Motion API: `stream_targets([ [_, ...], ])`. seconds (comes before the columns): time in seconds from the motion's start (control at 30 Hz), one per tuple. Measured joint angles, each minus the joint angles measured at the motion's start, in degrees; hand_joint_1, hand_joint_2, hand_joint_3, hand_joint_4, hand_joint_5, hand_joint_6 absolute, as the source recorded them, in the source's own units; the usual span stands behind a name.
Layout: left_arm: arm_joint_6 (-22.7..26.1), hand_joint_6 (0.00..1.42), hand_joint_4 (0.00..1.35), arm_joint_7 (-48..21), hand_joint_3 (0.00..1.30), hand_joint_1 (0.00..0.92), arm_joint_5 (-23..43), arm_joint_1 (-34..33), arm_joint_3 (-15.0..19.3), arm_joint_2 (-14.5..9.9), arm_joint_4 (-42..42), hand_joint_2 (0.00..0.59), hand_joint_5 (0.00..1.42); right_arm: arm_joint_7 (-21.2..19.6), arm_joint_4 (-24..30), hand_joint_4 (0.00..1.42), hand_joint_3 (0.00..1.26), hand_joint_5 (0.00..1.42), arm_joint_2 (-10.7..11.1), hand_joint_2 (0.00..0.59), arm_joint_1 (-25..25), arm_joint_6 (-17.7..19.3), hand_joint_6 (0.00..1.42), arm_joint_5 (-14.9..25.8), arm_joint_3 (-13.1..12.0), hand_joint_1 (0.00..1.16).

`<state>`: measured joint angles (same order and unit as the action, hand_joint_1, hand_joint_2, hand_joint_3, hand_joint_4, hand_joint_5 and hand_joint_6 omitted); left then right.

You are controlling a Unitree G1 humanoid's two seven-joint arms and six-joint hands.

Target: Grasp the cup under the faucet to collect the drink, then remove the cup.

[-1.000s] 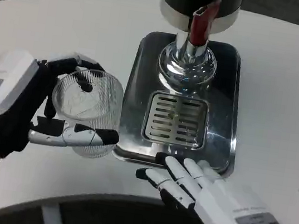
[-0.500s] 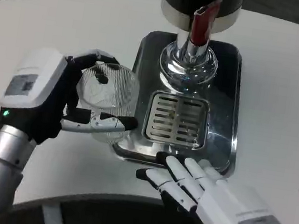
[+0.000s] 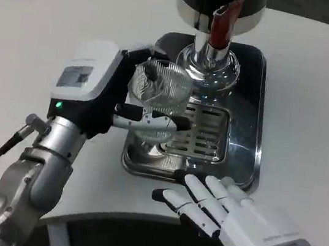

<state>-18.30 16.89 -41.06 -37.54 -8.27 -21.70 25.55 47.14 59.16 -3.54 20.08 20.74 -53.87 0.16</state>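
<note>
We see the left hand gripping the clear ribbed glass cup, fingers wrapped around its wall, the cup tilted toward the camera. The cup sits over the left part of the shiny rectangular steel drip tray, at the left edge of the slotted steel grate and just left of the chrome faucet with its red lever. We see the right hand hovering over the round white table at its near edge, just in front of the tray, fingers spread, holding nothing.
</note>
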Motion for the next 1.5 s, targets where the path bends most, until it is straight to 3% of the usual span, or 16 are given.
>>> stream_targets([
  [0.33,0.85,1.42,1.02,1.29,0.96,0.567,-0.27,-4.78,-4.31,1.26,5.81,0.0,1.17,0.17,0.0,0.0,0.13,0.0,-0.17,0.484,0.44,0.92,0.02,1.8,-2.15,0.45],
  [0.7,0.98,1.42,0.98,2.94,0.94,0.563,-0.23,-6.05,-6.73,2.41,7.18,0.001,1.15,0.31,0.0,0.0,0.13,0.0,-0.3,0.484,0.26,1.13,0.02,3.66,-4.22,0.45],
  [1.07,2.66,1.29,0.62,2.93,0.77,0.488,-1.97,-7.75,-8.97,2.15,7.12,0.034,0.86,1.64,0.0,0.0,0.13,0.0,-0.19,0.484,-1.88,-0.43,0.02,3.65,-4.19,0.45],
  [1.5,4.04,1.15,0.4,3.03,0.64,0.311,-3.04,-7.88,-9.14,1.34,6.84,0.071,0.65,2.1,0.0,0.0,0.14,0.0,-0.04,0.484,-3.29,-3.21,0.02,2.03,-2.44,0.45],
])
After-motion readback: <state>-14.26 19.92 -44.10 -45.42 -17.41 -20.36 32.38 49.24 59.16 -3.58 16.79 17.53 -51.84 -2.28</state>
